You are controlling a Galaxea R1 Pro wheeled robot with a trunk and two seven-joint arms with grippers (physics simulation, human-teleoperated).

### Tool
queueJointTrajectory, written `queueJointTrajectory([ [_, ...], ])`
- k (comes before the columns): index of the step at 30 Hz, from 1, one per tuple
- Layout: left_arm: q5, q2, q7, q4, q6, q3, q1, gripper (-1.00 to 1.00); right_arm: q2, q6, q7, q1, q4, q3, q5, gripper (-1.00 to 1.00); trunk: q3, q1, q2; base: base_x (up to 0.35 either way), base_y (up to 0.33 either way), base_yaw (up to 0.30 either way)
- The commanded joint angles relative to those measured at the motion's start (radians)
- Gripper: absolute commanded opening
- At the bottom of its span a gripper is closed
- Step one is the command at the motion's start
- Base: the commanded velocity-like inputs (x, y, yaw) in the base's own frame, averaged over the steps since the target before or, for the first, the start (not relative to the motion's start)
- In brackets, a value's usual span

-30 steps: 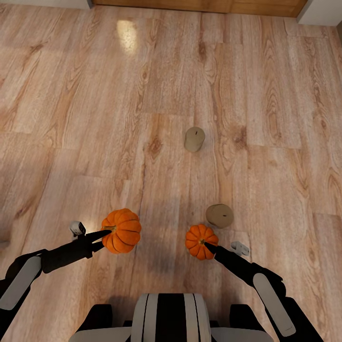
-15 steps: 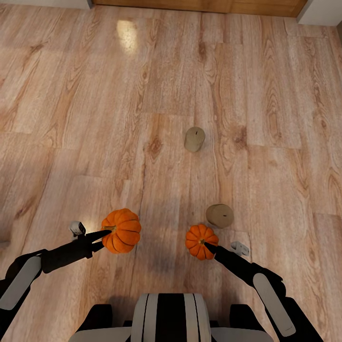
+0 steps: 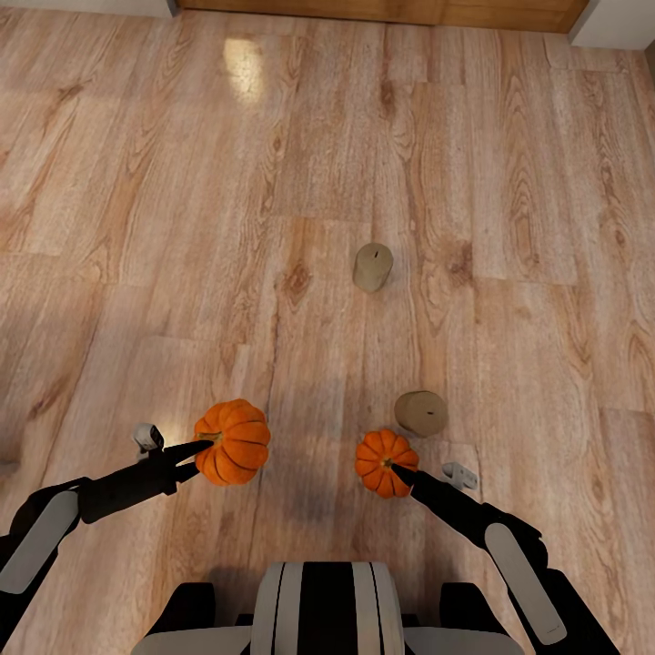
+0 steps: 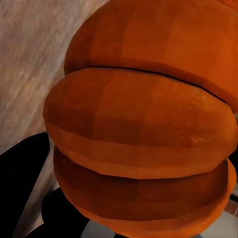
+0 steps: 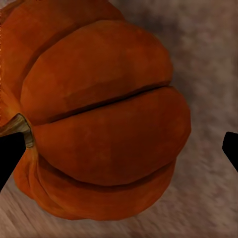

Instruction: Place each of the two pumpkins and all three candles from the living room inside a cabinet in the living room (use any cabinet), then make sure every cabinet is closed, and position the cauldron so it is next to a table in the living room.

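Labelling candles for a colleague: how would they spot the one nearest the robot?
On the wooden floor, find the smaller pumpkin at the right gripper. The nearer candle stands just beyond it, upright; the other candle is farther off.

Both black arms of the wheeled robot reach forward and inward from the shoulders, white-shelled forearms low at either side of its striped trunk. The left gripper clamps its dark fingers around the larger ribbed orange pumpkin, while the right gripper grips the smaller ribbed orange pumpkin, stem beside one finger, above the floor.
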Motion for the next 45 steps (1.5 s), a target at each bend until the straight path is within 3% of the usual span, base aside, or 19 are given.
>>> queueJointTrajectory([
  [1,-0.002,0.000,-0.002,0.000,0.003,0.000,0.000,-1.00,-0.001,0.003,-0.003,0.000,-0.001,0.001,-0.005,1.00,0.000,0.000,0.000,0.000,0.000,0.000],
  [11,-0.002,0.001,-0.002,0.000,0.003,0.001,0.000,-1.00,0.000,0.003,-0.003,0.000,-0.004,0.001,-0.004,1.00,0.000,0.000,0.000,0.000,0.000,0.000],
  [14,-0.002,0.000,-0.002,0.000,0.003,0.001,0.000,-1.00,-0.001,0.003,-0.003,0.000,-0.004,0.001,-0.004,1.00,-0.012,0.001,-0.001,0.000,0.000,0.000],
  [35,-0.002,0.000,-0.002,0.000,0.003,0.002,0.000,-1.00,-0.001,0.003,-0.003,0.000,-0.004,0.002,-0.004,1.00,-0.012,0.001,-0.001,0.000,0.000,0.000],
  [36,-0.002,0.000,-0.002,0.000,0.003,0.002,0.000,-1.00,-0.001,0.003,-0.003,0.000,-0.004,0.002,-0.004,-1.00,-0.012,0.001,-0.001,0.000,0.000,0.000],
  [45,-0.002,0.000,-0.002,0.000,0.003,0.001,0.000,-1.00,0.000,0.003,-0.003,0.000,-0.004,0.001,-0.004,-1.00,-0.012,0.001,-0.001,0.000,0.000,0.000],
])
